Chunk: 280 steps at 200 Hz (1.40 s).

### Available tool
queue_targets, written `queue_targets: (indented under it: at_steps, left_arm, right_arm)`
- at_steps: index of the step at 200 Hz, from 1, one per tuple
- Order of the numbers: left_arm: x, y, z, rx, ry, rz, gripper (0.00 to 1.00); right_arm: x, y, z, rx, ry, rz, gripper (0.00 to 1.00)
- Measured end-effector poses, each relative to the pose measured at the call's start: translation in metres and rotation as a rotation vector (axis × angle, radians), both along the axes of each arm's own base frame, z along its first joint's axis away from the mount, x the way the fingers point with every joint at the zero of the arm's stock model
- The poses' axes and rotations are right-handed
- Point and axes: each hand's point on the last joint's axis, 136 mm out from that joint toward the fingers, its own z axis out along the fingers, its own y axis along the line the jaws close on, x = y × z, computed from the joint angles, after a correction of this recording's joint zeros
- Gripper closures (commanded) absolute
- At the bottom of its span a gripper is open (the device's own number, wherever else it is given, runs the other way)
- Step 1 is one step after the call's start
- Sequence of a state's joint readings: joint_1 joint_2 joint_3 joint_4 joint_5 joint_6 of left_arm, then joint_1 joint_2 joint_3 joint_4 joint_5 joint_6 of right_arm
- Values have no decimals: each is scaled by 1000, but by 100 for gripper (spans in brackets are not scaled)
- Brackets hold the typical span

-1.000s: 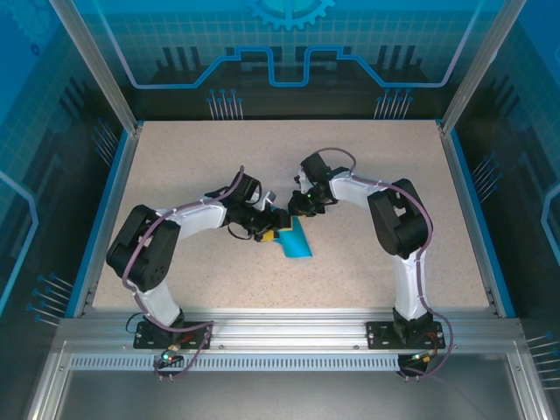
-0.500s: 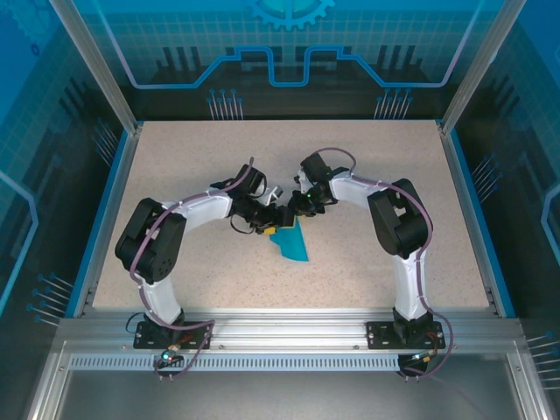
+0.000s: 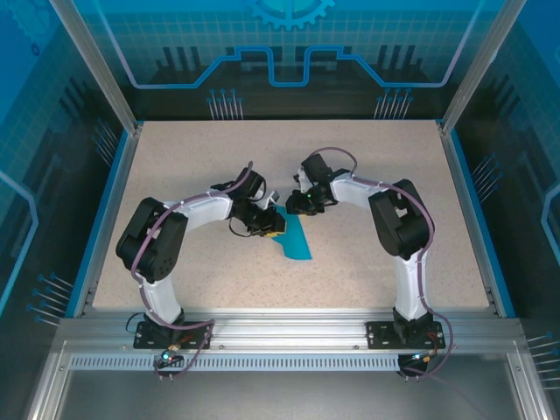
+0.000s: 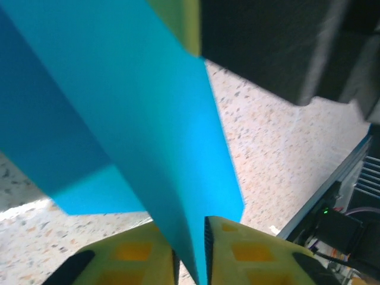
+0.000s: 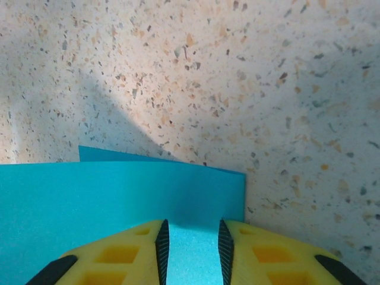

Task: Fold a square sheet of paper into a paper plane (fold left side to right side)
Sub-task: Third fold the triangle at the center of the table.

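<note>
Folded teal paper point(image 3: 295, 242), a narrow layered wedge, lies mid-counter point(image 3: 376, 166). The left gripper point(image 4: 190, 243) is closing on the paper's upper edge. The right gripper point(image 5: 191, 237) has loosened, jaws apart over the paper's corner.

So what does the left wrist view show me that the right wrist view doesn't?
Left wrist: the left gripper closing on the paper edge-on, the sheet fanning out ahead of the fingers, with a dark housing at upper right. Right wrist: the right gripper with its jaws apart, the paper lying flat between them, its layered corner showing. Both: teal paper over the speckled table.
</note>
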<state>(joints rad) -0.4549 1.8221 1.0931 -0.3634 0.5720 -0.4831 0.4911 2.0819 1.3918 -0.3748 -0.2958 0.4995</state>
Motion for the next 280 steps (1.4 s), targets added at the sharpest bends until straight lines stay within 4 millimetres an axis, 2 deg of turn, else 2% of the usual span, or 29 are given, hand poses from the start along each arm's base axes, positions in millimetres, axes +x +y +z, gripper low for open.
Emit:
queue_targets:
  at_steps: [36,51,81,104,128,161,185,211,229,255,280]
  left_arm:
    - [-4,4,-4,19,54,49,93]
    - [-5,5,-3,21,72,71,94]
    - [-6,5,2,17,109,115,96]
    - [-9,4,3,13,139,129,96]
    - [-12,5,3,12,161,129,97]
    - [-17,4,3,7,184,124,97]
    - [-18,3,4,2,194,121,97]
    - [-17,2,7,-1,195,119,97]
    - [-15,1,10,-8,191,117,97]
    - [-15,0,11,-14,195,114,97]
    - [-16,0,7,-10,208,113,97]
  right_arm:
    - [-3,-5,11,2,-60,8,51]
    - [-6,-11,23,0,-108,8,45]
    - [-20,-25,59,4,-239,20,39]
    - [-44,-31,81,-7,-344,65,32]
    - [-91,-23,93,-26,-438,172,25]
    - [-156,-11,88,-61,-521,341,17]
    - [-181,-6,83,-94,-562,421,13]
    - [-193,1,78,-140,-597,480,12]
    - [-199,4,64,-193,-592,526,11]
    - [-199,7,45,-268,-577,572,12]
    - [-192,13,38,-309,-582,581,14]
